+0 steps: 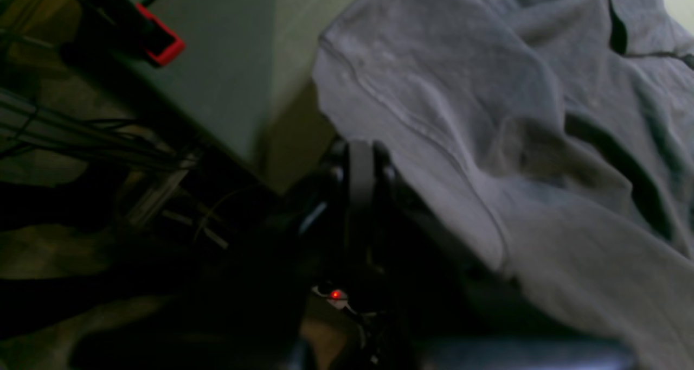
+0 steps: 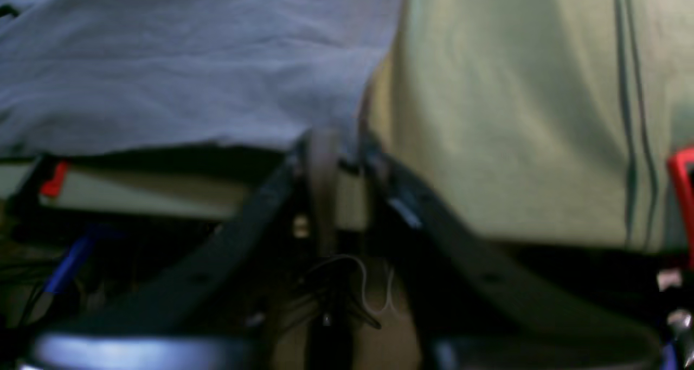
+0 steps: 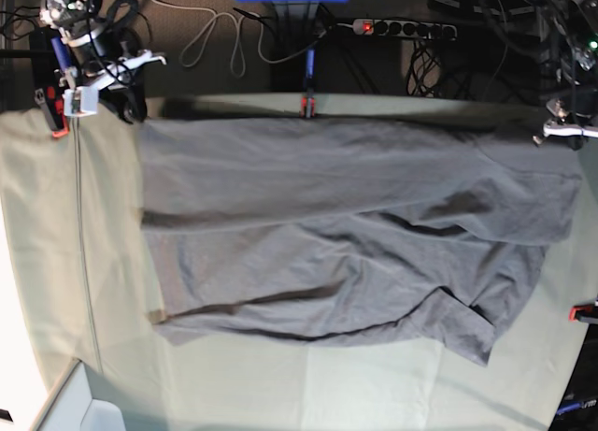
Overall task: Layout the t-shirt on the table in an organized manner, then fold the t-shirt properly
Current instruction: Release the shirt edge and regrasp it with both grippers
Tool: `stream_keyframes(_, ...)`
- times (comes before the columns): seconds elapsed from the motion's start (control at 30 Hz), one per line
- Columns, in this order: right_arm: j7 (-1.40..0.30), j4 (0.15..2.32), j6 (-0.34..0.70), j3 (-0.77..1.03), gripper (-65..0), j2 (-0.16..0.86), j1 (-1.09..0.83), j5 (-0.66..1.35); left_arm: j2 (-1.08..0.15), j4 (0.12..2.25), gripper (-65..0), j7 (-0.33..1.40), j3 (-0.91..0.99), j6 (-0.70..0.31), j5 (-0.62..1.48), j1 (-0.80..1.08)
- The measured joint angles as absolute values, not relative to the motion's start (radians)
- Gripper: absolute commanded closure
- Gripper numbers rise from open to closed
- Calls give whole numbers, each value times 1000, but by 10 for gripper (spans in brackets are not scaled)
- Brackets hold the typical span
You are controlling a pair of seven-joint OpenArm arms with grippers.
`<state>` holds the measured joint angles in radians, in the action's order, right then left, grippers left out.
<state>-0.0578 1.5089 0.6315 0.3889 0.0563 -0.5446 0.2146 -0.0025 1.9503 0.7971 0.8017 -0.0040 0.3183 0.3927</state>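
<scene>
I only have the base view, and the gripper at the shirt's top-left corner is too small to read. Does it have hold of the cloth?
Observer: In the right wrist view, the right gripper has its jaws slightly apart. The edge of the t-shirt lies at the fingertips and does not appear to be clamped.
Operator: And the other arm?
Observer: The left gripper is shut, at the edge of the table. The shirt's hem hangs right beside it, but blur hides whether any cloth is pinched.
Operator: Is the shirt flat there?
Observer: No. The left wrist view shows deep folds bunched near that hem.
</scene>
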Motion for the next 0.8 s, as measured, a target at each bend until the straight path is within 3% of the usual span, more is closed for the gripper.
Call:
stream_keyframes(0.13,-61,1482,632,389,-322,55,-546,215,-2,1950,0,797,802,-4,318,393)
stream_keyframes(0.23,-59,1477,632,388,-386,54,-546,215,-2,1950,0,797,802,-4,318,392)
stream_keyframes(0.8,-39,1325,632,383,-389,56,-432,222,-2,1950,0,797,801,-4,319,387)
